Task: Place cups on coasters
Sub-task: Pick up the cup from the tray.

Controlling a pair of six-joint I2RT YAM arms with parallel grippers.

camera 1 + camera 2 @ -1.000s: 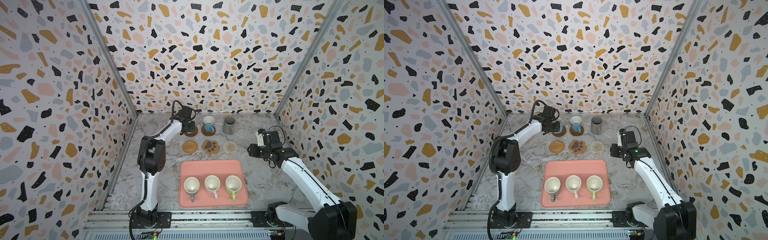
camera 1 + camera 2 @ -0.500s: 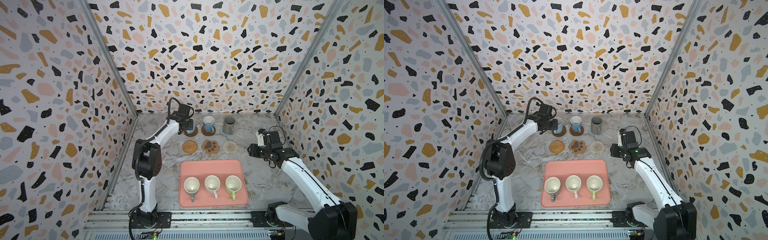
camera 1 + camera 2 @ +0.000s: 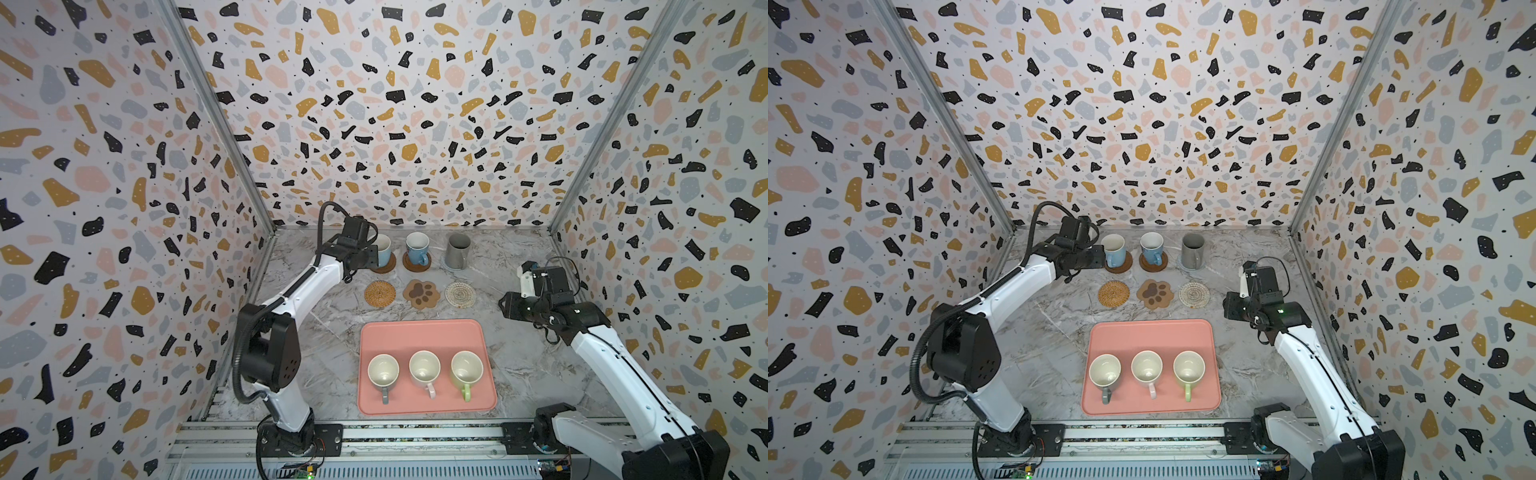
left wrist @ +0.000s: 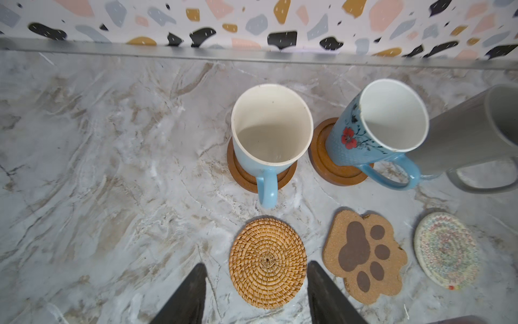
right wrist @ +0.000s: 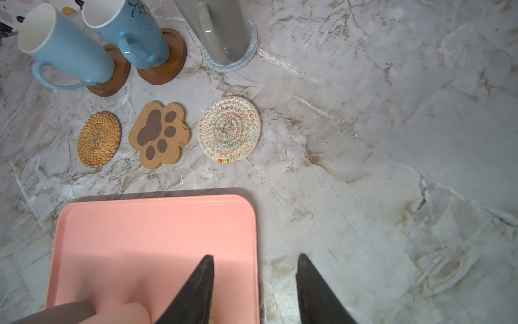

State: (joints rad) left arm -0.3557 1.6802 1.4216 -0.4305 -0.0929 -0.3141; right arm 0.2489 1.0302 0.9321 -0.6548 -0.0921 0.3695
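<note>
my left gripper is open with nothing between its fingers, just beside the plain blue mug on its wooden disc. in a top view my wrist hides part of that mug. the tall grey mug is cut off at the frame edge. my right gripper is open too, near the pink tray. the three mugs on the tray barely show in my right wrist view.

Pink rectangular tray on a grey-veined marble tabletop, terrazzo-patterned walls on three sides
</note>
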